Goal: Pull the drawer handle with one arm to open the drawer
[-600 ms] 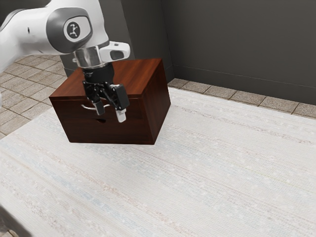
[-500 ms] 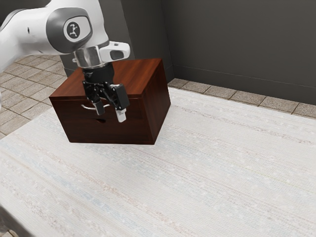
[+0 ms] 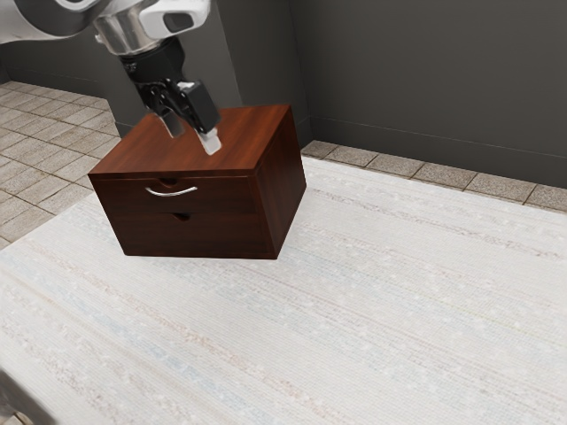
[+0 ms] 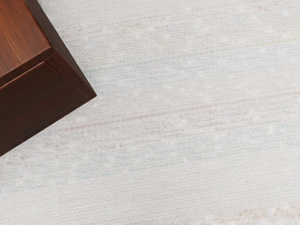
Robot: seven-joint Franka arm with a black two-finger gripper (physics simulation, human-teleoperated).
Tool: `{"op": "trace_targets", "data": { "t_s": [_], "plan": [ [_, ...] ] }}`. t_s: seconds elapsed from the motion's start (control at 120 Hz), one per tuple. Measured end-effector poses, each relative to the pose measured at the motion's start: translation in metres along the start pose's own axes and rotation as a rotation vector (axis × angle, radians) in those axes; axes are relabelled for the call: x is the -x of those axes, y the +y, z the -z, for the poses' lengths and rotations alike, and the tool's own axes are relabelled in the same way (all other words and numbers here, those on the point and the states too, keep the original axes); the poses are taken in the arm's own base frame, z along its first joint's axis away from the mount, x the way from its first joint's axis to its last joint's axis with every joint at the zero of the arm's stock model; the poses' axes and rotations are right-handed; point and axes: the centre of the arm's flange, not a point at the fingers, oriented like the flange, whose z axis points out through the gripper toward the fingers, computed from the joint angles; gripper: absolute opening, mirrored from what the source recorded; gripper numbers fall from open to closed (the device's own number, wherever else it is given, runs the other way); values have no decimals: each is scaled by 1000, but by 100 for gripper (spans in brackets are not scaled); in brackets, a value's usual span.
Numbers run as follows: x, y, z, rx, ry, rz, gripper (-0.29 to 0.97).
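Note:
A dark wooden cabinet point(image 3: 221, 142) stands on the pale table point(image 3: 372, 292), toward the exterior view's left. Its top drawer front carries a curved silver handle point(image 3: 171, 190) and sits flush with the cabinet face. My gripper point(image 3: 192, 139) hangs above the cabinet's top, well up from the handle and apart from it. The fingers point(image 3: 211, 143) are spread, open, with nothing between them. In the wrist view a corner of the cabinet point(image 4: 33, 79) lies to one side of the hand, with bare table point(image 4: 187, 122) under the rest.
A lower drawer front with a small notch point(image 3: 182, 215) sits beneath the handle. Tiled floor point(image 3: 35, 168) lies beyond the table's far left edge, and a dark wall point(image 3: 425, 71) stands behind. Open table spreads to the exterior view's right of the cabinet.
My hand has risen from right in front of the drawer handle to above the cabinet top. The fingers stay open and the drawer front has not moved.

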Motion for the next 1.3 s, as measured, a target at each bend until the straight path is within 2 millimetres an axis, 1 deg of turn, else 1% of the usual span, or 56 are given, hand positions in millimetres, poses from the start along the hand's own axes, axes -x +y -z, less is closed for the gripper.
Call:
{"op": "trace_targets", "data": {
  "t_s": [0.042, 0.117, 0.183, 0.225, 0.283, 0.333, 0.392, 0.45, 0.525, 0.567, 0.592, 0.675, 0.758, 0.867, 0.975, 1.2, 1.3],
  "plan": [
    [2, 0, 2, 16, 3, -40, 68],
    [8, -13, -5, 32, -30, -82, 68],
    [12, -20, -22, 41, -88, -146, 68],
    [27, -24, -36, 56, -129, -178, 68],
    [49, -39, -48, 44, -169, -207, 68],
    [62, -54, -54, 12, -190, -228, 68],
    [70, -72, -65, -12, -207, -251, 68],
    [72, -91, -80, -18, -210, -284, 68],
    [64, -118, -103, -6, -211, -327, 68],
    [52, -129, -115, -4, -208, -360, 68],
    [43, -130, -121, 0, -202, -390, 68],
    [14, -121, -138, 10, -183, -499, 68],
    [4, -128, -147, 21, -165, -561, 68],
    [3, -139, -152, 31, -152, -625, 68],
    [5, -153, -159, 36, -155, -670, 68],
    [3, -160, -161, 14, -126, -777, 68],
    [7, -168, -160, 1, -120, -802, 68]
  ]
}}
